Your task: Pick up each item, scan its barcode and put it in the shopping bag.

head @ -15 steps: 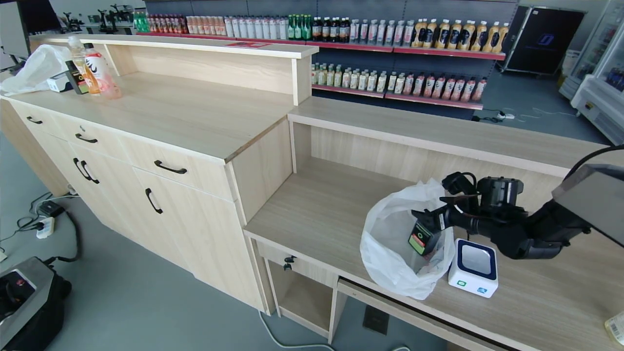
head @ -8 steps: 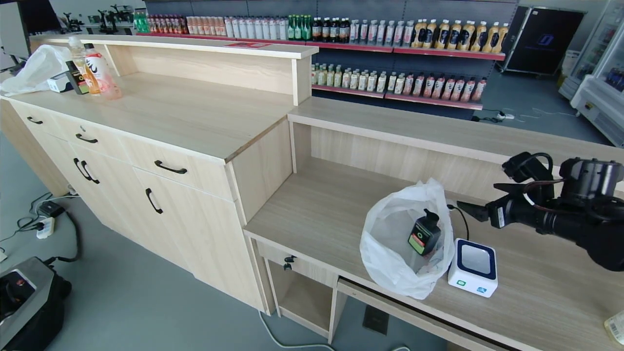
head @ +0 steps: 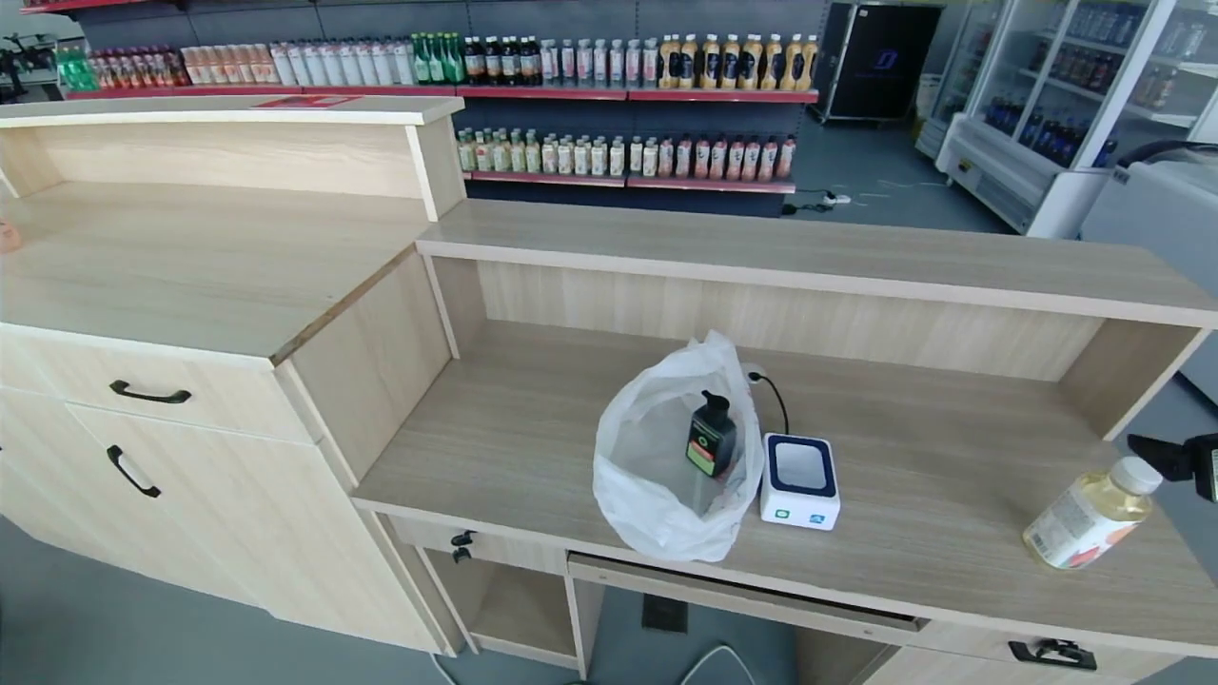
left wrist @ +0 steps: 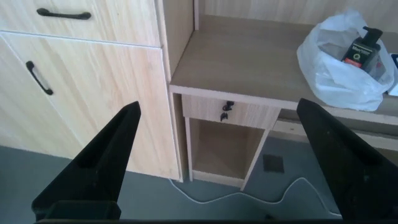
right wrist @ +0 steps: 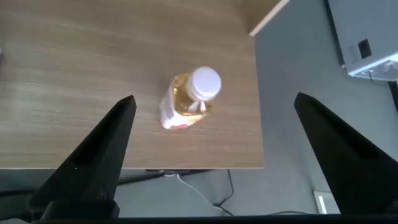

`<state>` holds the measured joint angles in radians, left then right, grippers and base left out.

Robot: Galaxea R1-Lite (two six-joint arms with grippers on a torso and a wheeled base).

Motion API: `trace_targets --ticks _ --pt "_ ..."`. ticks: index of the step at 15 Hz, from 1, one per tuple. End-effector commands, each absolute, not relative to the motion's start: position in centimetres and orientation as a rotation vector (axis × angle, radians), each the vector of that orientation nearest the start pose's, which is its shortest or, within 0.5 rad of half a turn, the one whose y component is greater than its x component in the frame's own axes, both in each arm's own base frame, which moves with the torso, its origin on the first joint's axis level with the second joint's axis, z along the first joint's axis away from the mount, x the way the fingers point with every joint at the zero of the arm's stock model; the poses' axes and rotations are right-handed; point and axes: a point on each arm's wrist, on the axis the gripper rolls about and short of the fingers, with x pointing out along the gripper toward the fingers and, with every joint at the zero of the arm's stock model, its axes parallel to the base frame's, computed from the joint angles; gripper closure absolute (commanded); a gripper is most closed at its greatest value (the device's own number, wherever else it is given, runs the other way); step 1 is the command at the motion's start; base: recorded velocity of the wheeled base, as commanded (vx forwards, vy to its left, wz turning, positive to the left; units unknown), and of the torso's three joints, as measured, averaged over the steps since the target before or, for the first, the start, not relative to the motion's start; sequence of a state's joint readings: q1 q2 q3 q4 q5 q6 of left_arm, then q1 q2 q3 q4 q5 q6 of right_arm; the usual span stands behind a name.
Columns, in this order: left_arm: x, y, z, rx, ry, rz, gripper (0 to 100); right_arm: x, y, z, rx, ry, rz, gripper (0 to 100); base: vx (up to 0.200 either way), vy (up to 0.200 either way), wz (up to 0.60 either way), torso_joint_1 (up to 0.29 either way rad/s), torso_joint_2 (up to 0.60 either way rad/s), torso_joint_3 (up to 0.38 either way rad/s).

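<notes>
- Black fingers of my left gripper [left wrist: 219, 104] stand wide apart with nothing between them. It hangs over the grey floor [left wrist: 124, 186] in front of the counter [left wrist: 249, 68], left of the bag.
- That wrist camera gives me what sits under the counter top. There is a drawer [left wrist: 230, 112] with a small lock, an open compartment below it, and cupboard doors [left wrist: 81, 93] with black handles alongside.
- My right gripper [right wrist: 212, 98] is spread wide as well and grips nothing. It hovers above the bottle [right wrist: 189, 99], whose white cap falls between the two fingers from overhead. I see no contact.
- From the head camera, that bottle holds pale yellow liquid and wears a white label with some red. It sits on the light wood near the counter's right end, close to the front edge, with a black fingertip just beside its cap.
- Further left, mid-counter, the white shopping bag [head: 647, 476] stands open. A black pump bottle [head: 712, 440] with a red and green label stands upright inside it.
- The scanner [head: 800, 480], a white box with a dark blue frame, sits just beside the bag on its right. A thin black cable [head: 778, 404] runs from behind it toward the back panel.
- Behind that, a raised ledge [head: 809, 252] runs along the counter.
- Far back, red-edged shelves [head: 571, 95] carry rows of drinks, and glass-door fridges [head: 1047, 124] stand at the right.
</notes>
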<state>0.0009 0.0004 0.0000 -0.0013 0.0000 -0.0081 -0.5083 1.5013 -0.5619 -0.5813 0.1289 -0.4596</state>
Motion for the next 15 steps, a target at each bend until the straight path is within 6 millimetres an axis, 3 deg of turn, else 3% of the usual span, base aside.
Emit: trace_targets --ticks 1,3,5,7,10,15 --pt "-2.3 0.0 7.6 -0.009 -0.002 0.002 0 18.9 -12.9 15.3 -0.296 0.528 -0.419 0 0.000 0.000 -0.60 -0.002 0.00 0.002" --pt "-2.3 0.0 7.6 -0.009 -0.002 0.002 0 19.2 -14.6 13.6 -0.231 0.589 -0.461 0 0.000 0.000 -0.30 -0.001 0.00 -0.001" --pt "-2.3 0.0 7.6 -0.008 -0.002 0.002 0 20.9 -16.0 11.2 -0.082 0.564 -0.441 0 0.000 0.000 0.00 0.000 0.00 0.000" --pt "-2.3 0.0 7.6 -0.009 -0.002 0.002 0 22.2 -16.8 10.0 -0.004 0.459 -0.267 0 0.000 0.000 0.00 0.000 0.00 0.000" --pt "-2.3 0.0 7.6 -0.009 -0.002 0.002 0 23.2 -17.6 8.0 -0.024 0.433 -0.136 0 0.000 0.000 0.00 0.000 0.00 0.000" --pt "-2.3 0.0 7.6 -0.008 -0.002 0.002 0 24.3 -18.2 5.5 -0.024 0.452 -0.116 0 0.000 0.000 0.00 0.000 0.00 0.000"
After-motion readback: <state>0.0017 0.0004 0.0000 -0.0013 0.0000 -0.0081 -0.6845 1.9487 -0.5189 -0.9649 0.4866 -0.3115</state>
